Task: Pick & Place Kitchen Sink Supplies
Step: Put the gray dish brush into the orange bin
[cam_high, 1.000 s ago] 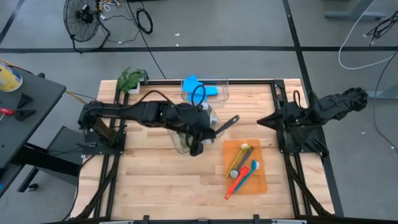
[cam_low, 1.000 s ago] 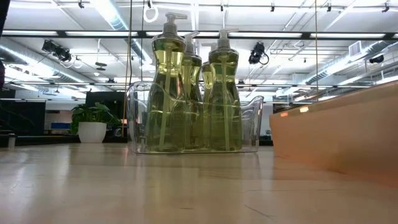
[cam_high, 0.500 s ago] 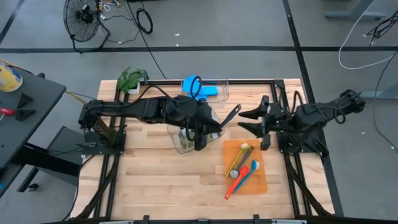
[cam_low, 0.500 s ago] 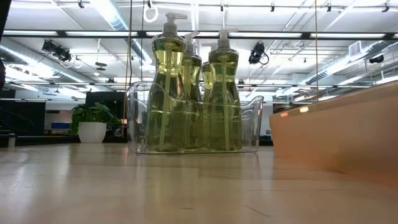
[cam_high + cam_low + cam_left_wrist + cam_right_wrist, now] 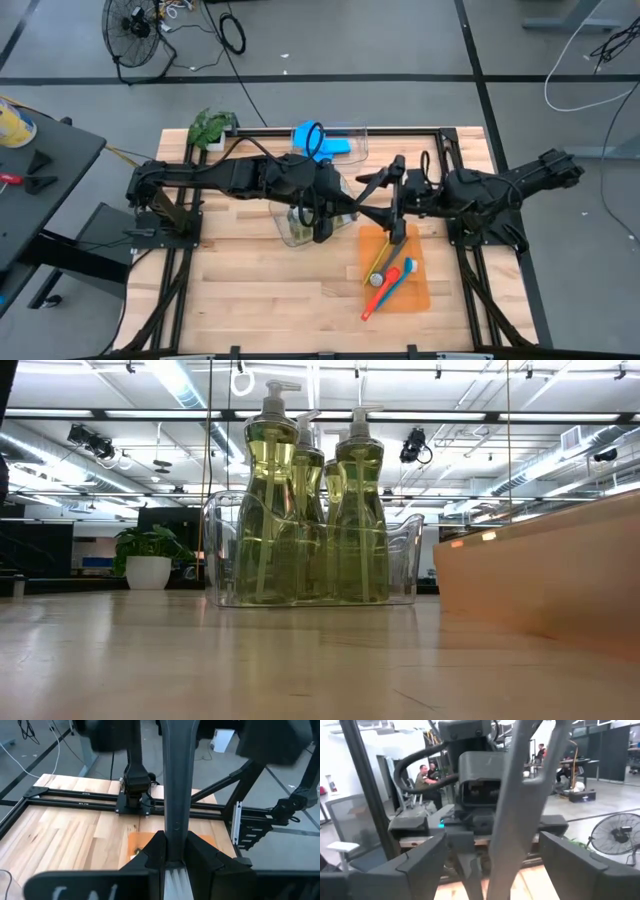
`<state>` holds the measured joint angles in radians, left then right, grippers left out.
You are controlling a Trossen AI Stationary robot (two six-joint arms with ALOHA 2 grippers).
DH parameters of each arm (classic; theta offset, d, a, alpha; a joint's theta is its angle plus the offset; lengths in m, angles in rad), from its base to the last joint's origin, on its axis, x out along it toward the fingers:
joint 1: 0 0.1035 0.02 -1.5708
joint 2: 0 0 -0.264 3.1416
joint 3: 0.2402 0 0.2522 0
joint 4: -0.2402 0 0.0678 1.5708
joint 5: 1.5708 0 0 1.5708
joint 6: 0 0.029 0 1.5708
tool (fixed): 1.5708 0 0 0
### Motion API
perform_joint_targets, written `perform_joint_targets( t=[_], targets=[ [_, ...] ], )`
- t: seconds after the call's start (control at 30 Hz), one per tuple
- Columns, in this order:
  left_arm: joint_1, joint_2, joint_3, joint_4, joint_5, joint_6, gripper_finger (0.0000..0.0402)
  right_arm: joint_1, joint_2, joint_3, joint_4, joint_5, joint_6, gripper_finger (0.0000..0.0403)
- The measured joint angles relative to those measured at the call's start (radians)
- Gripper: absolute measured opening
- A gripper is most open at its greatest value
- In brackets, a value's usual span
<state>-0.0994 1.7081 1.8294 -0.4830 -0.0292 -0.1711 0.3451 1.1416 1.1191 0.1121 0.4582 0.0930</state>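
A dark grey dish brush (image 5: 368, 192) hangs over the table's middle with my left gripper (image 5: 330, 212) shut on it. Its handle (image 5: 176, 780) sticks out toward the table's right. My right gripper (image 5: 393, 200) is open, with one finger (image 5: 422, 862) on each side of that handle (image 5: 520, 795), touching nothing. Under the left arm stands a clear bin (image 5: 310, 560) holding pump bottles (image 5: 272, 500) of yellow-green liquid. On the orange tray (image 5: 418, 290) lie a yellow-green brush (image 5: 384, 255), a blue brush (image 5: 400, 275) and a red brush (image 5: 380, 298). My left gripper pinches the dark grey brush between its two fingers (image 5: 150, 857) at the handle's lower end (image 5: 175, 847), just above the white bristles (image 5: 175, 885). The handle runs on forward past the fingertips, toward the table's right. The brush is lifted clear of the table.
A second clear bin (image 5: 345, 140) with bright-blue sponges (image 5: 312, 135) stands at the far middle. A potted plant (image 5: 210, 125) sits at the far left corner. Bare wood lies at the near left. People sit in the room beyond the table (image 5: 422, 777).
My right gripper has come from the table's right edge toward the middle and has opened wide; its fingers now stand on both sides of the brush handle. My left gripper has kept its hold, and the handle's free end has swung a little toward the far edge.
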Motion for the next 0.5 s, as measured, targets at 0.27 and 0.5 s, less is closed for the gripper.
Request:
perform_joint_targets(
  t=[0.27, 0.5],
  targets=[
    [0.000, 0.000, 0.000, -0.011, -0.002, 0.000, 0.0055, -0.002, -0.003, 0.000, -0.015, -0.014, -0.001, 0.0247],
    [0.001, 0.000, 0.000, -0.010, -0.004, 0.003, 0.0055, -0.002, -0.005, 0.000, -0.016, -0.001, -0.006, 0.0147]
  ],
)
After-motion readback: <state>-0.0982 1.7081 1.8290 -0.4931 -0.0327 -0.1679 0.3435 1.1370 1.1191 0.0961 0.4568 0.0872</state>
